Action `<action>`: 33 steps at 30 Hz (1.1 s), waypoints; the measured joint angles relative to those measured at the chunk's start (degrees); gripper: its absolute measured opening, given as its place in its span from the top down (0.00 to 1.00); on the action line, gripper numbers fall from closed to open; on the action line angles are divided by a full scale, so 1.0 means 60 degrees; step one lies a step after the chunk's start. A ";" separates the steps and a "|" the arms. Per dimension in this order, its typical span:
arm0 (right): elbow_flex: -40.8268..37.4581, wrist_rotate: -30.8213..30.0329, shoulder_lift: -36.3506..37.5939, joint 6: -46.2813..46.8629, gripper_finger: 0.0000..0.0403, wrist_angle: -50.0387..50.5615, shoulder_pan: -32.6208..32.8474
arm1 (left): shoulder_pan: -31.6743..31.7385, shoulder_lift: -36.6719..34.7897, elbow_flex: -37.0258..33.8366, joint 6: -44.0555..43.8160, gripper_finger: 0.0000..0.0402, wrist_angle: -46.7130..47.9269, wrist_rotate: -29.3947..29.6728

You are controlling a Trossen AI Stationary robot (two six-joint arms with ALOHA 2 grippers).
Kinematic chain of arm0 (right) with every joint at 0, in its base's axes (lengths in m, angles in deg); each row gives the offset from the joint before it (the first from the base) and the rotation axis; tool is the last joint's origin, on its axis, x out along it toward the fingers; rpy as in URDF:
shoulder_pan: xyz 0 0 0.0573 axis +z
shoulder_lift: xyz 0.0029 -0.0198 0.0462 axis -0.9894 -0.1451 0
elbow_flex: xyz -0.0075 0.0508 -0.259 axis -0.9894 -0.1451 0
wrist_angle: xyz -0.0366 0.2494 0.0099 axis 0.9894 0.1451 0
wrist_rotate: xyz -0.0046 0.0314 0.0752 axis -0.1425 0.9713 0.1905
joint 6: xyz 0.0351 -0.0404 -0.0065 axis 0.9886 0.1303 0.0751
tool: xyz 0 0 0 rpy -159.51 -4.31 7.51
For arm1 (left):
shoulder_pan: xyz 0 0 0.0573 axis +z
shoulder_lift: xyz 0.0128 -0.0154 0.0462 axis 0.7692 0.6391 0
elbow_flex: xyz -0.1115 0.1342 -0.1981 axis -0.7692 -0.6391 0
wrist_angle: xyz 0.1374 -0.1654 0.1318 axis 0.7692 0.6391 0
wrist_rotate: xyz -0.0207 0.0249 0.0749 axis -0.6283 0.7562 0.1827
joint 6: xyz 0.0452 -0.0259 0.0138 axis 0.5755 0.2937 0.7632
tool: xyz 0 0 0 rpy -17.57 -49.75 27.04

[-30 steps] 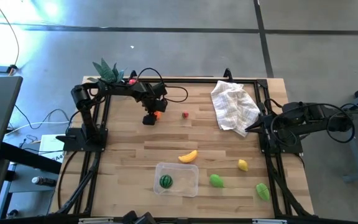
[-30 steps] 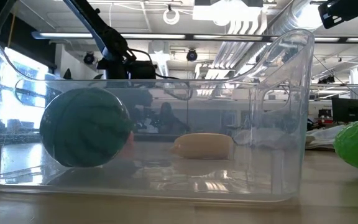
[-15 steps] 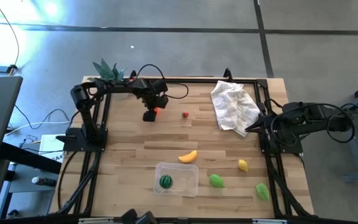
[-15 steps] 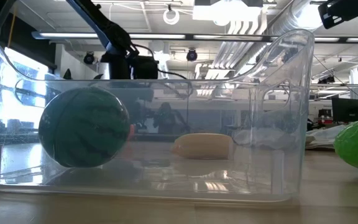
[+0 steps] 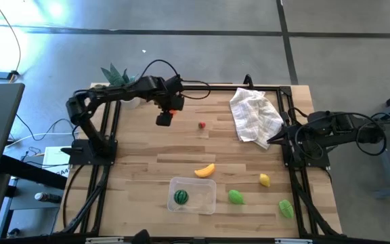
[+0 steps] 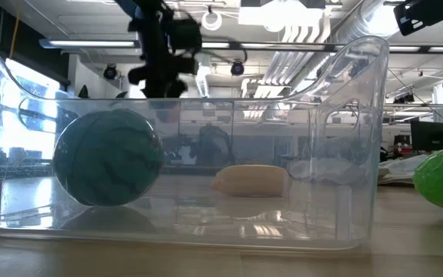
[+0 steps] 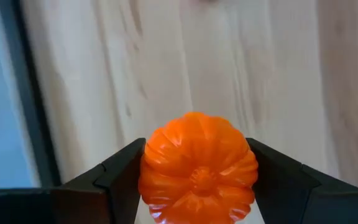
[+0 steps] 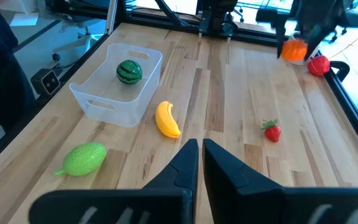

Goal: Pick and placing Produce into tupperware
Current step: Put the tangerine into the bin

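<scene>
Left gripper (image 7: 194,180) grasps the orange pumpkin (image 7: 197,168) between its jaws, apparently lifted above the table (image 5: 249,156). Right gripper (image 8: 201,155) clenched, empty, beside the cloth (image 5: 254,115).

light wooden plank table (image 5: 181,146), black frame rails along its edges. clear tupperware (image 5: 193,195) at 6 o'clock, striped green melon (image 5: 180,197) inside it. banana (image 5: 205,171) just beyond the container, toward centre. lemon (image 5: 265,179), green fruit (image 5: 235,196) and a second green piece (image 5: 286,208) at 4 to 5 o'clock. small strawberry (image 5: 202,125) near 12. crumpled white checked cloth (image 5: 254,116) at 1 to 2 o'clock.
</scene>
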 joint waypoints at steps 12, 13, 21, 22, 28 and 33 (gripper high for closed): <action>0.0000 0.0000 0.0000 0.0000 0.96 0.0001 0.0002 | -0.2340 -0.0859 0.2061 -0.0262 0.41 0.1255 0.1338; 0.0000 0.0002 0.0002 0.0000 0.96 0.0000 0.0004 | -0.2604 -0.0856 0.2175 -0.0376 0.41 0.1355 0.1445; 0.0000 -0.0001 0.0002 0.0000 0.96 0.0000 0.0004 | -0.4644 -0.0830 0.2311 -0.2120 0.41 0.1355 0.2174; 0.0000 0.0000 0.0001 0.0000 0.96 0.0001 0.0001 | -0.4904 -0.0743 0.2311 -0.2396 0.41 0.1309 0.2288; 0.0000 0.0002 -0.0001 0.0000 0.96 0.0004 0.0004 | -0.6169 -0.0059 0.2307 -0.3886 0.41 0.1165 0.2378; 0.0000 0.0000 0.0003 0.0000 0.96 0.0002 0.0002 | -0.6903 0.0621 0.2303 -0.4556 0.41 0.0720 0.2077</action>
